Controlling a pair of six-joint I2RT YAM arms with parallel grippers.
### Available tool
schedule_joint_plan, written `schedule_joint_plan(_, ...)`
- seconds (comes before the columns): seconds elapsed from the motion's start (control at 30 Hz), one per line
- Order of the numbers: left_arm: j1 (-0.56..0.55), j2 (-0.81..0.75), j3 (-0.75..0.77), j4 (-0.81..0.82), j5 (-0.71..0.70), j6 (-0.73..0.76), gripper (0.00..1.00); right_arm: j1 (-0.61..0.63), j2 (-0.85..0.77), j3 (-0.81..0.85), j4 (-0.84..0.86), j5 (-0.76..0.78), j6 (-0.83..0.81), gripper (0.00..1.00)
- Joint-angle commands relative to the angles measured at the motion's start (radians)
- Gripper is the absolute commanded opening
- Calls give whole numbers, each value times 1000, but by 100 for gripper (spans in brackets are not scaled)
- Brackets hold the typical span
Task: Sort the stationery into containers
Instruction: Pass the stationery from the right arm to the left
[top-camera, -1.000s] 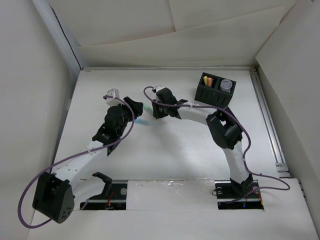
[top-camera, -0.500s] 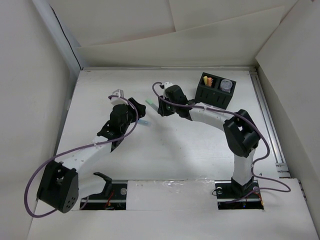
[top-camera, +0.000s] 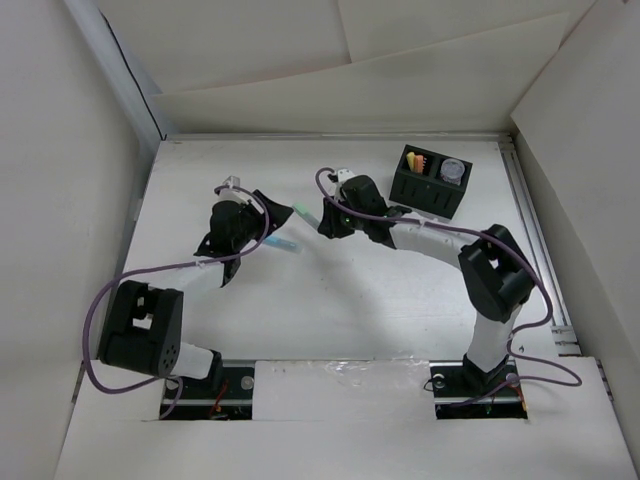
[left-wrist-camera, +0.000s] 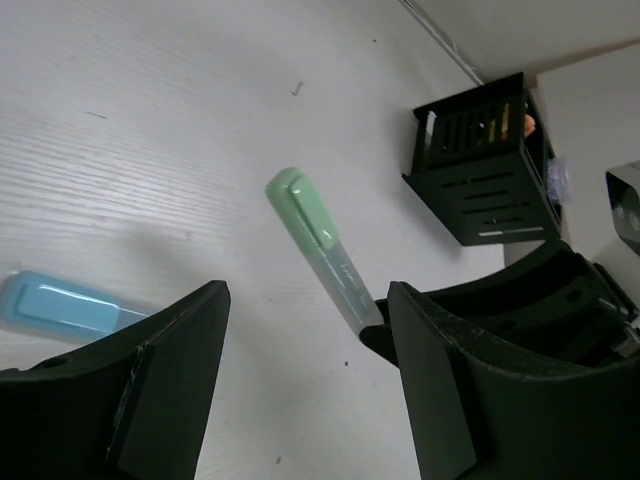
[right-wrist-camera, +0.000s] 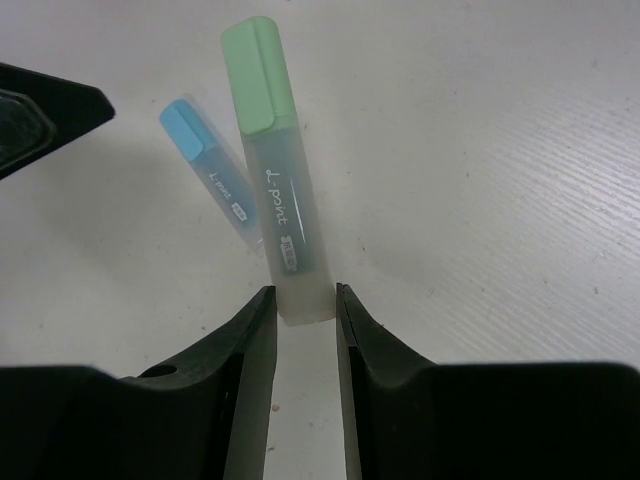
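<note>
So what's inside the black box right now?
Left compartment of the black box: yellow marker and orange marker, standing. Right compartment: one pale round roll on top. Anything beneath the roll is hidden by it.

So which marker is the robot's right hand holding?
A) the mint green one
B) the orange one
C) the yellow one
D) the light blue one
A: in the right wrist view the right hand is closed on both sides of the mint green marker, while the light blue marker lies outside its grip.
</note>
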Motion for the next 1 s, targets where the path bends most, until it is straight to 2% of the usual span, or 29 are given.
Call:
schedule_joint_plan(0.0, 0, 26, 4, 129, 122, -68, 61, -3, -62, -15, 85, -50, 21, 2)
schedule_joint_plan(0.23, 0, 86, 13, 191, 177, -118, 53, 8, -81, -24, 105, -94, 39, 2)
schedule_joint_plan(0.5, 0, 83, 16, 180, 136, -118, 51, 26, -101, -33, 116, -105, 39, 2)
schedule_joint_plan(0.6, 0, 92, 16, 224, 136, -132, 51, 36, -101, -33, 116, -114, 39, 2)
schedule_joint_plan(0.63, 0, 92, 7, 249, 136, -144, 47, 36, -101, -33, 116, -114, 48, 2)
schedule_joint_plan(0.77, 0, 124, -13, 332, 146, -183, 40, 36, -110, -33, 116, -123, 48, 2)
schedule_joint_plan(0.97, 0, 155, -13, 366, 156, -201, 34, 36, -128, -53, 125, -123, 48, 2)
